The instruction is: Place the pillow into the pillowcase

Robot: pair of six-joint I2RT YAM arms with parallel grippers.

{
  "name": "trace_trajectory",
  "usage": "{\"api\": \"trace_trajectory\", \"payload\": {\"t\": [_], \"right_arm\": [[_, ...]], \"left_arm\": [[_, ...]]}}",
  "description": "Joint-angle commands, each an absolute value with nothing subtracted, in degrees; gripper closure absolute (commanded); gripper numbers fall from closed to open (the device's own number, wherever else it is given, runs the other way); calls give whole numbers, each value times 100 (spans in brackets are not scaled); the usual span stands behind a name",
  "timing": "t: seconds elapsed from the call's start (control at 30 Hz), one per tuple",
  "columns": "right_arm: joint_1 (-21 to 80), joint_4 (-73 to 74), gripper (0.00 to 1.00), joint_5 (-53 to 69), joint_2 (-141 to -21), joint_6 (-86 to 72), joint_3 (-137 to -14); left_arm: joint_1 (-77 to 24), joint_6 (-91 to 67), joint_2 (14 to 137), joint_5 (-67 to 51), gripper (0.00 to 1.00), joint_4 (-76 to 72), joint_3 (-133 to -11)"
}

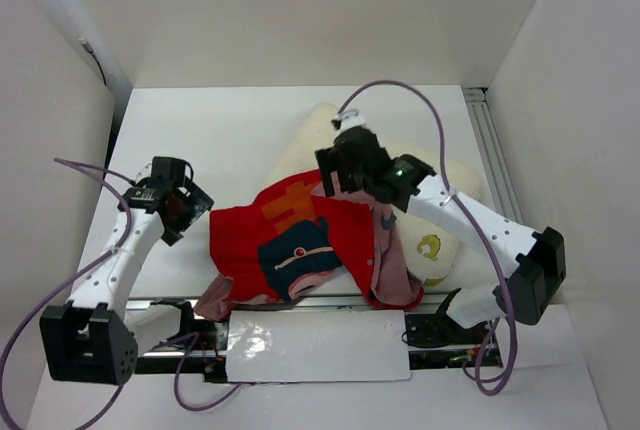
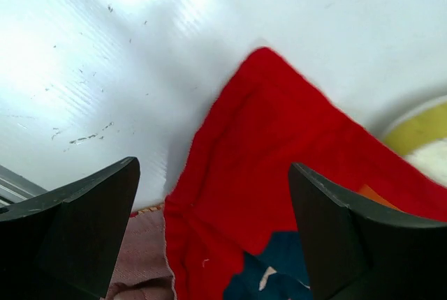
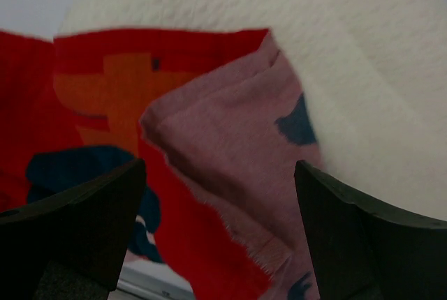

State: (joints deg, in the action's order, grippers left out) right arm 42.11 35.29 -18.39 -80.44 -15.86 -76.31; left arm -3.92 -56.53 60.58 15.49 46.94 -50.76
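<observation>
The cream-white pillow point(image 1: 440, 195) lies at the table's middle right, its yellow emblem point(image 1: 430, 247) showing. The red pillowcase point(image 1: 290, 240) lies crumpled over the pillow's near left part, with a pinkish reverse flap point(image 1: 392, 260) folded out. My right gripper point(image 1: 335, 175) is open above the pillowcase's upper edge; the right wrist view shows the pink flap point(image 3: 230, 153) between the fingers and the pillow point(image 3: 335, 56) behind. My left gripper point(image 1: 192, 205) is open just left of the pillowcase's left corner point(image 2: 265, 146), holding nothing.
White walls enclose the table on the left, back and right. A metal rail point(image 1: 495, 160) runs along the right side. A white plate point(image 1: 318, 345) and the arm bases sit at the near edge.
</observation>
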Motion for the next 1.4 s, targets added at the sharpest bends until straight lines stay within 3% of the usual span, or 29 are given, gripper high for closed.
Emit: {"api": "trace_trajectory", "payload": {"t": [0.0,0.37,0.7,0.73,0.77,0.8,0.83,0.93,1.07,1.2,1.33,1.37], "right_arm": [[5148,4331,7,-2651,-7867,-1845,-7253],[5449,4992,10,-2909,-7744,-2338,-6663],[5396,4466,17,-3145,-7813,-2110,-6434],[5396,4404,20,-3207,-7813,-2109,-6364],[5318,4334,38,-3208,-7813,-2057,-6302],[5317,4281,48,-3295,-7813,-2057,-6302],[5248,4280,60,-3348,-7813,-2057,-6354],[5177,4228,100,-3715,-7682,-2171,-6512],[5125,3974,100,-4315,-7384,-2049,-7362],[4651,3123,100,-4070,-7050,-1331,-8234],[3860,2198,100,-3148,-7135,-337,-9296],[3571,2197,100,-2738,-7285,-134,-9647]], "left_arm": [[-71,-5318,6633,697,0,3905,-4879],[-308,-5466,8120,984,1,3174,-4711],[-1028,-5643,9237,1274,34,3119,-5158],[-1028,-5643,9237,1274,39,3120,-5159],[-1028,-5643,9237,1274,70,3120,-5159],[-1028,-5695,9237,1274,96,3120,-5159],[-1028,-5695,9150,1274,100,3181,-5159],[-967,-5573,8783,1379,100,3243,-5334],[-836,-5336,7966,1520,100,3393,-6001],[-484,-5098,7278,1828,100,3603,-7318],[262,-4520,7311,2057,100,4060,-9294],[455,-4396,7452,2057,100,4165,-10256]]}}
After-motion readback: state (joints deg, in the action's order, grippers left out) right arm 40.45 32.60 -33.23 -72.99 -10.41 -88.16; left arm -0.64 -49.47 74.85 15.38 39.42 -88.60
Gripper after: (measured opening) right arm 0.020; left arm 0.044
